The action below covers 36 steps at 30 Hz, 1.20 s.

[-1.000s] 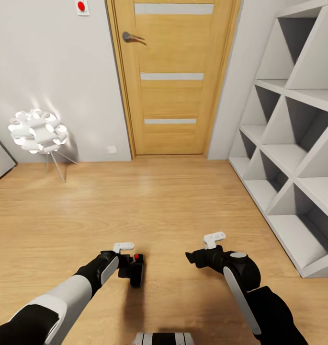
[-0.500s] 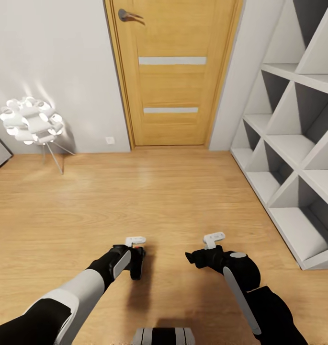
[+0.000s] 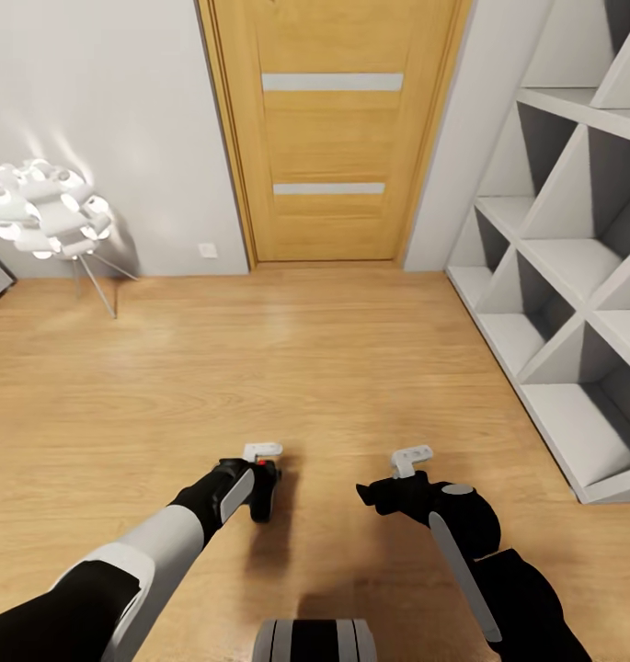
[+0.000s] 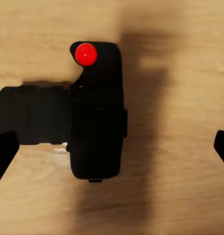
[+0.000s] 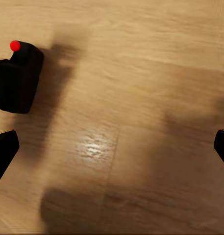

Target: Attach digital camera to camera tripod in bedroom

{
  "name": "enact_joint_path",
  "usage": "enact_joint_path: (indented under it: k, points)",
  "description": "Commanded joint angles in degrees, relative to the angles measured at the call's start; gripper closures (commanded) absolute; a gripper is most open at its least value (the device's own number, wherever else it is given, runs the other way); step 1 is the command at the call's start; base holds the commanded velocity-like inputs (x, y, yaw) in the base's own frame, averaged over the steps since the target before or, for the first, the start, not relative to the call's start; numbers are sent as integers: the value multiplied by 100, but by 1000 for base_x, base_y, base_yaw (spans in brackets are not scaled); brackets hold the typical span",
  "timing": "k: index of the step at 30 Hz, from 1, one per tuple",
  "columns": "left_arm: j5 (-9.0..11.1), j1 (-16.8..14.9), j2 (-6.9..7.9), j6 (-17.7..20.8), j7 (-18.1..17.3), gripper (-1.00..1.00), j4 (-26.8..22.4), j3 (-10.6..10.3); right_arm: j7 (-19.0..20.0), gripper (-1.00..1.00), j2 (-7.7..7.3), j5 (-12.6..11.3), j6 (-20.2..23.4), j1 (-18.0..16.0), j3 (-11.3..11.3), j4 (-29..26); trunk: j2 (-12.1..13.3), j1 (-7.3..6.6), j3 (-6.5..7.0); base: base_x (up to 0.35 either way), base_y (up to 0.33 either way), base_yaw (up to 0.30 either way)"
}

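The digital camera [image 4: 94,122] lies on the light wood floor, a small black box with its lens to one side and a red dot on top. My left gripper [image 4: 112,149] hangs above it, open wide, one black fingertip [image 4: 4,154] on each side and neither touching it. In the head view the left gripper [image 3: 259,471] covers most of the camera [image 3: 263,504]. My right gripper [image 3: 381,495] hovers open over bare floor a short way to the right. The right wrist view has the camera [image 5: 16,78] off to one side. The camera tripod is out of view.
A wooden door [image 3: 331,129] stands shut straight ahead in the white wall. A white floor lamp on thin legs [image 3: 48,211] is at the left. A white shelf unit with slanted compartments [image 3: 572,303] lines the right side. Open wood floor [image 3: 287,368] lies between me and the door.
The head view has shifted, so the door sits higher in the picture. My left gripper has moved right and forward over the camera, its red dot still showing in the head view. The right arm holds still.
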Motion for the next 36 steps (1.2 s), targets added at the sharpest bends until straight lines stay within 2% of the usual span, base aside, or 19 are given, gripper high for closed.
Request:
enact_joint_path:
  k: [1,22,36]
  points:
    - [59,-5,4,24,49,-100,-11,-42,1,-100,-4,-8,23,-4,5,-5,-3,1,-27,0,0,0]
    - [43,-59,15,25,58,-100,-12,-48,1,-100,-5,-11,23,2,8,-5,-31,55,-492,0,0,0]
    - [59,-61,10,49,21,-100,-13,-41,1,-100,-23,-9,22,5,9,-5,-31,55,-492,0,0,0]
